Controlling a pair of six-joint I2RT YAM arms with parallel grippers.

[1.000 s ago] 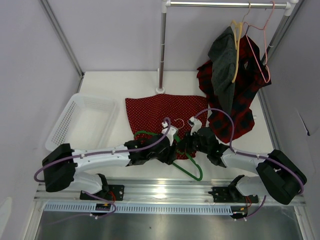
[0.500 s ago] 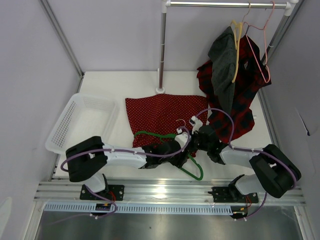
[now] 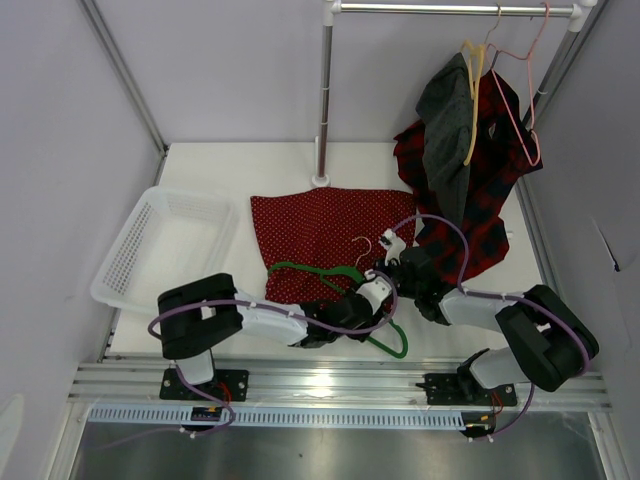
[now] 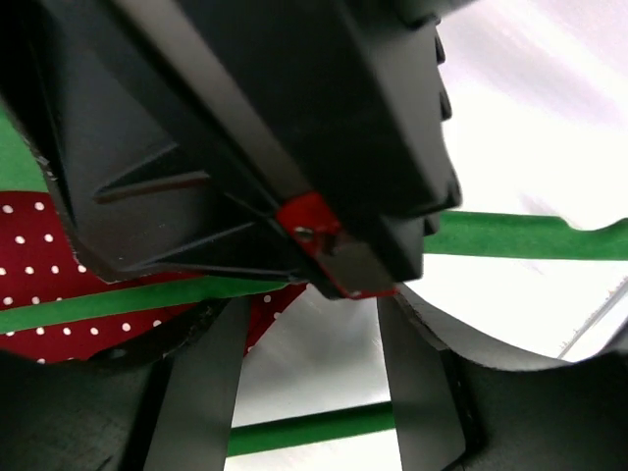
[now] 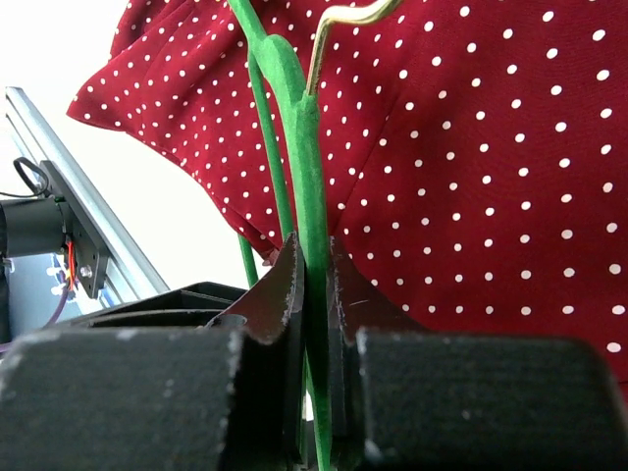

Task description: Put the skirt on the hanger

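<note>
Basket (image 3: 122, 260) lies left of skirt (image 3: 320, 225); right gripper (image 5: 316, 285) pinches hanger (image 5: 306, 167).

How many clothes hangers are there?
3: the green hanger over the skirt, the yellow hanger and the pink hanger hooked on the rail; more may hide under hung garments.

The red white-dotted cloth skirt (image 5: 491, 147) is matt and finely woven, the thin green triangular hanger (image 5: 306, 186) looks matt and smooth-coated with a shiny brass-coloured metal hook (image 5: 343, 14), and the white latticed basket (image 3: 125, 250) at left is smooth plastic.
</note>
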